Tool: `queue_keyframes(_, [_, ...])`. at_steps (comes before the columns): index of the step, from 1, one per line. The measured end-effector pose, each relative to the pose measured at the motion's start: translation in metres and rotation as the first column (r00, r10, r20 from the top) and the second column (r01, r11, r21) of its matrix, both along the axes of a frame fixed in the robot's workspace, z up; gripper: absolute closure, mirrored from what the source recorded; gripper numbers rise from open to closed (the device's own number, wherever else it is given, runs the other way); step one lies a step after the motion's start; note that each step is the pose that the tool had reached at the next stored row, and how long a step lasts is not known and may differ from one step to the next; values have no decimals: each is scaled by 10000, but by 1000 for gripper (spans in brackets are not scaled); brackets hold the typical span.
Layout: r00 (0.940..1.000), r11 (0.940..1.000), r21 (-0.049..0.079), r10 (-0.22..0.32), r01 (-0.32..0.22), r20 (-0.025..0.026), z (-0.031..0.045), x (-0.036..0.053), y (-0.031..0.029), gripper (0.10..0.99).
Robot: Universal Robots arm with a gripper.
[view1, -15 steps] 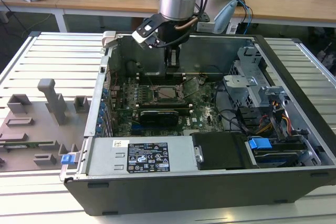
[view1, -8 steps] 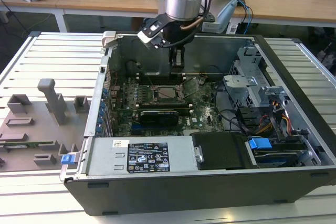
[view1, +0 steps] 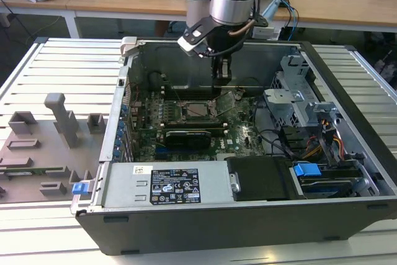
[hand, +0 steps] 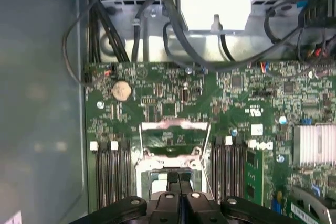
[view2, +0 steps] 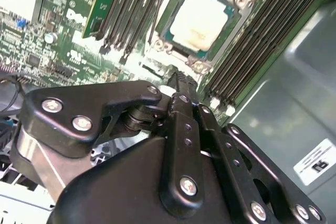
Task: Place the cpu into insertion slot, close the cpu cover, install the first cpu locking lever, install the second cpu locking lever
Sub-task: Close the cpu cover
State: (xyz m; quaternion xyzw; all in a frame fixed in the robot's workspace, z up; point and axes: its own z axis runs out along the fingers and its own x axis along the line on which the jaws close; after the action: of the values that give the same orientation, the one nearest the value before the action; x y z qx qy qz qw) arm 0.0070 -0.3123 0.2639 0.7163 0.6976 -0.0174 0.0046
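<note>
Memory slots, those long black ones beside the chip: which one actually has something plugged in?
The one holding the green memory stick, outermost in the bank on the side of the finned heatsink. The other slots are bare black channels with nothing in them.

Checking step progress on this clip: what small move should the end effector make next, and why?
Probably press the cpu cover down. The cpu already sits in the insertion slot, the cover looks raised, and the shut end effector holds nothing beside it.
</note>
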Motion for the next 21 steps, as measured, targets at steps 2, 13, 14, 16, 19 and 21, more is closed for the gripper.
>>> queue_keyframes(2, [10000,10000,0,0,0,-6,0,68,0,980])
queue_keyframes(13, [10000,10000,-1,0,0,-21,0,358,6,980])
queue_keyframes(14, [10000,10000,-1,0,0,-22,0,376,8,980])
queue_keyframes(16, [10000,10000,-1,-2,2,-27,0,424,14,980])
queue_keyframes(19, [10000,10000,-1,-1,1,-39,-3,502,29,980])
queue_keyframes(21, [10000,10000,-1,1,-1,-51,-20,552,39,980])
